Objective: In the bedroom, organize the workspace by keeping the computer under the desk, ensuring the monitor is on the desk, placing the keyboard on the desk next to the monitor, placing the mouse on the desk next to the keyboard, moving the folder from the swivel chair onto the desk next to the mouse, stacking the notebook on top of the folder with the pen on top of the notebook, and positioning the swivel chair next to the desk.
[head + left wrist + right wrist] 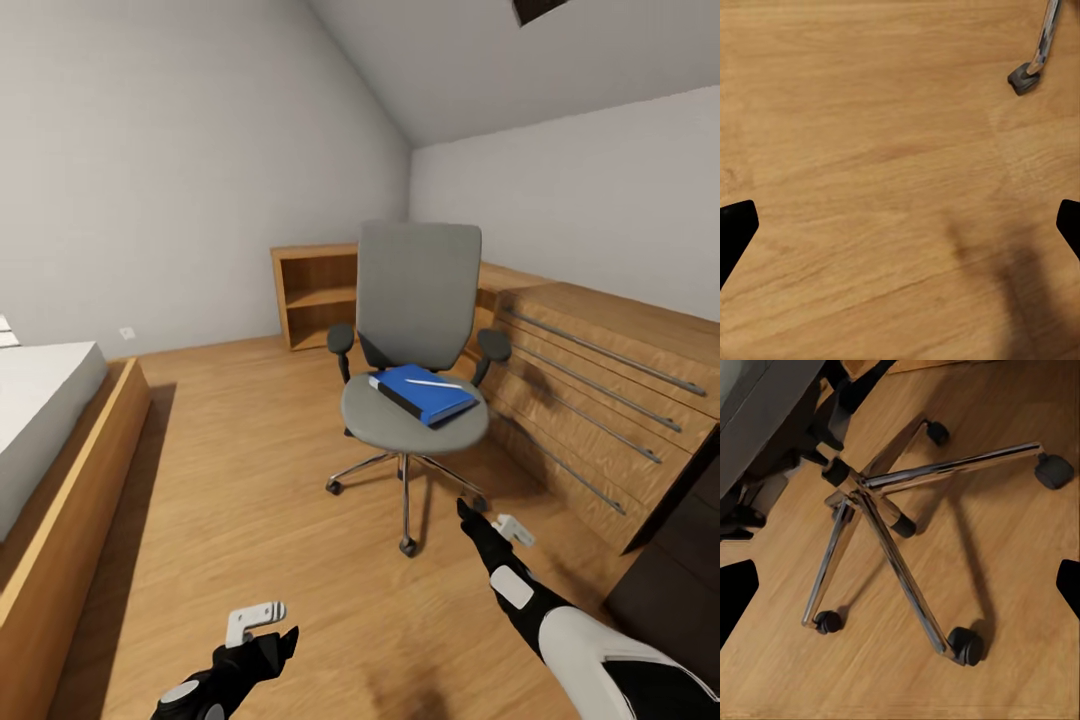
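Observation:
The swivel chair (415, 330), grey with black armrests and a chrome star base, stands mid-room facing me. On its seat lies the blue folder (425, 397), and a thin white pen (433, 383) rests on top of it. My left gripper (268, 642) is low over bare floor, open and holding nothing; its wrist view shows the wide-apart gripper (900, 229) and one chair caster (1024, 77). My right gripper (470, 515) hangs open just in front of the chair's base. In the right wrist view that gripper (900, 589) looks onto the chrome legs (870, 491).
A bed (60, 470) with a wooden frame runs along the left. A low wooden bookshelf (315, 295) stands at the back wall. A wooden drawer chest (600, 400) with long metal handles lines the right, with dark furniture (680, 570) beside it. Plank floor lies between bed and chair.

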Robot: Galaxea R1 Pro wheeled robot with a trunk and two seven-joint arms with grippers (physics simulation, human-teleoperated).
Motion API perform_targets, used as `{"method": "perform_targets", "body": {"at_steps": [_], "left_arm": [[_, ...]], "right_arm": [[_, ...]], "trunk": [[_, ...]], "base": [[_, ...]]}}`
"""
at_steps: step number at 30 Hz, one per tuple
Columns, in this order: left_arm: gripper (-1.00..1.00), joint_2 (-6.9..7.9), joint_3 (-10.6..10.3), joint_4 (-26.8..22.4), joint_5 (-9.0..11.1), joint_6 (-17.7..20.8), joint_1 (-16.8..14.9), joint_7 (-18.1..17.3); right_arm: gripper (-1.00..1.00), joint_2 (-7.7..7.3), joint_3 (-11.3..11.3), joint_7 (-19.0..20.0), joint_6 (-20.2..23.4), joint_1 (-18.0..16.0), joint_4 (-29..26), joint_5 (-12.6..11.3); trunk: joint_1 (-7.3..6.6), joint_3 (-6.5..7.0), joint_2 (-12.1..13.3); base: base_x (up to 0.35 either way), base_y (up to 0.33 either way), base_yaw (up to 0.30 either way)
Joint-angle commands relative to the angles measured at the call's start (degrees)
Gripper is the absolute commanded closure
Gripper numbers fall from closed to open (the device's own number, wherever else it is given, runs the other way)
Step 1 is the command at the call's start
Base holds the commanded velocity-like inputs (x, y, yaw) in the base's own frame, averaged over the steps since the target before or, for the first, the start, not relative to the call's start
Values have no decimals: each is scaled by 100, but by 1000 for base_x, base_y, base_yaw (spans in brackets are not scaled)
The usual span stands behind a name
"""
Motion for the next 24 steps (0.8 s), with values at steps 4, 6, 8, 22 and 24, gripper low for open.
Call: {"method": "perform_targets", "body": {"at_steps": [4, 6, 8, 22, 24], "left_arm": [[-100, 3, -4, 106, 56, -37, -1, 48], [-100, 6, 1, 245, 51, -58, 1, 48], [-100, 9, 7, 355, 49, -65, 1, 48], [-100, 106, 16, 2673, 38, -1578, 2, 53], [-100, 142, 13, 2954, 37, -1909, 2, 50]], "right_arm": [[-100, 74, -23, 146, -79, -5, 267, 22], [-100, 107, -24, 256, -109, 5, 417, 50], [-100, 121, -23, 346, -144, 32, 484, 69], [-100, 154, -21, 803, -2095, 1394, 611, 683], [-100, 154, -19, 804, -2173, 1493, 611, 694]], "trunk": [[-89, 68, 160], [-133, 104, 240], [-177, 140, 320], [-485, 391, 882], [-529, 427, 962]], "base": [[0, 0, 0], [0, 0, 0], [0, 0, 0], [0, 0, 0], [0, 0, 0]]}}
